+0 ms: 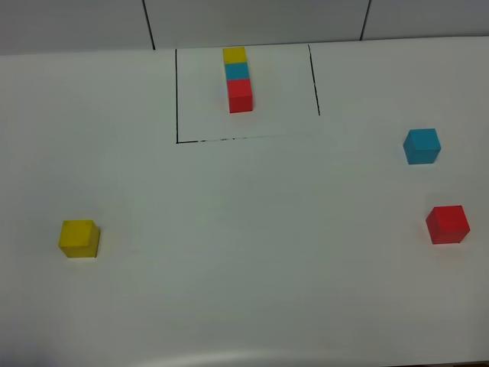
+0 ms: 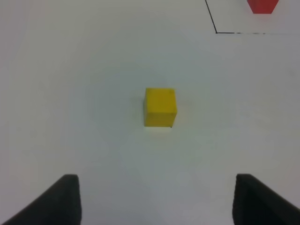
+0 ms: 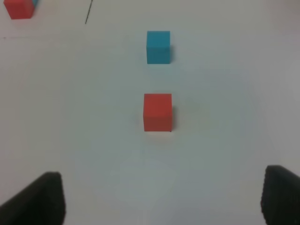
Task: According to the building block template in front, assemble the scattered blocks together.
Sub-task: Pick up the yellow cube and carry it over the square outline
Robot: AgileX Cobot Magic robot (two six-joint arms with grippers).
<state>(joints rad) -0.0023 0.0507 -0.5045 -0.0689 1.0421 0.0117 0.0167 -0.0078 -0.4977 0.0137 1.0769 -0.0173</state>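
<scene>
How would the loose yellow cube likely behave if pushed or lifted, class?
The yellow cube rests flat on the white table, so a push would probably slide it, not roll or tip it. Its straight edges and matte faces suggest a rigid, not very slippery block. Flat opposite sides should likely give a steady grip.

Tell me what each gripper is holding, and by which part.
Nothing is held. The left gripper is open with the yellow cube lying ahead of it, untouched; the right gripper is open with the red cube ahead, untouched.
</scene>
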